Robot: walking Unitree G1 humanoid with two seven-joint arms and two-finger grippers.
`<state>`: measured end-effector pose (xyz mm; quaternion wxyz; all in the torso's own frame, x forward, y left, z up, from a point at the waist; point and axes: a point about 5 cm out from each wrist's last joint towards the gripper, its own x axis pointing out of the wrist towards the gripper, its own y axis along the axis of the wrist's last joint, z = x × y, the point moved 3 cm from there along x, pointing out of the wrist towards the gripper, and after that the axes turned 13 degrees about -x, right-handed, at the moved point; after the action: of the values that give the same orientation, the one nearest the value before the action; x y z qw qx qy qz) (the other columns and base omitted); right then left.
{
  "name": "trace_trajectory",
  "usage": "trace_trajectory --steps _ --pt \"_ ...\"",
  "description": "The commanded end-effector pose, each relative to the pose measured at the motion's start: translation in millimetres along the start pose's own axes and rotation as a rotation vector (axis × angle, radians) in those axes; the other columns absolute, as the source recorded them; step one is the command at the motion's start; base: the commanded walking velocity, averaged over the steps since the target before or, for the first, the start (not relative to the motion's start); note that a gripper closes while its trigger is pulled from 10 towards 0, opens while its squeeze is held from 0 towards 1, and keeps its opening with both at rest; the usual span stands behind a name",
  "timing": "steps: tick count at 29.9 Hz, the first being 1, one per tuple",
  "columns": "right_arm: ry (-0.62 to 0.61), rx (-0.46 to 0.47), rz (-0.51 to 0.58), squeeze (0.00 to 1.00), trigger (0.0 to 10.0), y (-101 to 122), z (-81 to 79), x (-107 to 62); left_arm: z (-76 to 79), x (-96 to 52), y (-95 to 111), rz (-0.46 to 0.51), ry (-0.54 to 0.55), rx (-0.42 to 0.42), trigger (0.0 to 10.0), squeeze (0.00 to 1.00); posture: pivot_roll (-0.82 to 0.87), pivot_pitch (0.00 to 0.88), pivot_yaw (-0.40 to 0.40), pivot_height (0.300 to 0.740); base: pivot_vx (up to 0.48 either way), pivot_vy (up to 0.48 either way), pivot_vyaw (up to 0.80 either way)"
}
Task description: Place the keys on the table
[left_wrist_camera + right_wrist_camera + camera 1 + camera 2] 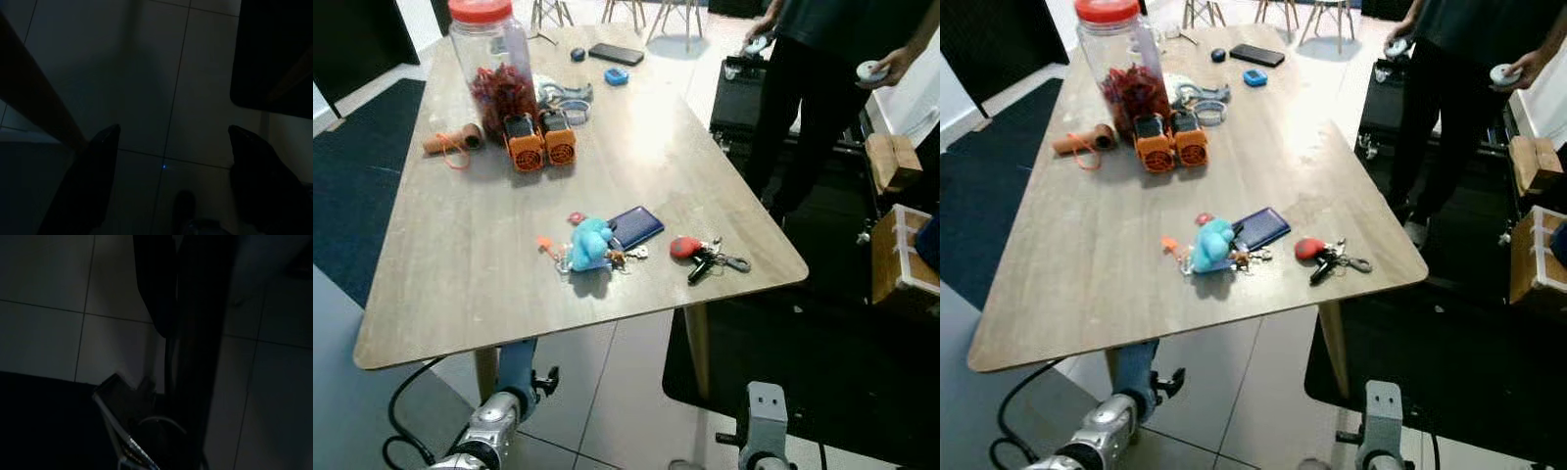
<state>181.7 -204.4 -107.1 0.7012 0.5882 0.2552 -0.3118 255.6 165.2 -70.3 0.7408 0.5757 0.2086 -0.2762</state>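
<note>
I see a long light wooden table (460, 264) on pale glossy floor tiles (617, 392), dark carpet mats (342, 166) either side, chairs behind.

jar (499, 67) red lid, red contents, upper left | two orange blocks (540, 142) just below it | brown roll (453, 142) with orange cord, left | blue wallet (636, 226) centre, touching a blue plush (588, 243) | black phone (616, 54), blue disc (617, 76) top centre | person (822, 78) upper right | wooden crate (904, 257) right edge
</note>
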Motion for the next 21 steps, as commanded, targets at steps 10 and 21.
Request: trace_trajectory --steps 10,21 --pt "-0.006 -0.006 -0.004 0.00 10.0 0.2 3.7 0.5 6.5 4.0 21.2 0.085 -0.024 0.021 10.0 0.00 0.00 0.044 0.020 0.740 0.000 -0.319 0.00" --pt "-0.007 -0.006 -0.015 0.00 10.0 -1.2 4.3 0.4 7.6 4.9 21.4 0.074 -0.027 0.029 10.0 0.00 0.00 0.043 0.023 0.740 0.000 0.000 0.00"
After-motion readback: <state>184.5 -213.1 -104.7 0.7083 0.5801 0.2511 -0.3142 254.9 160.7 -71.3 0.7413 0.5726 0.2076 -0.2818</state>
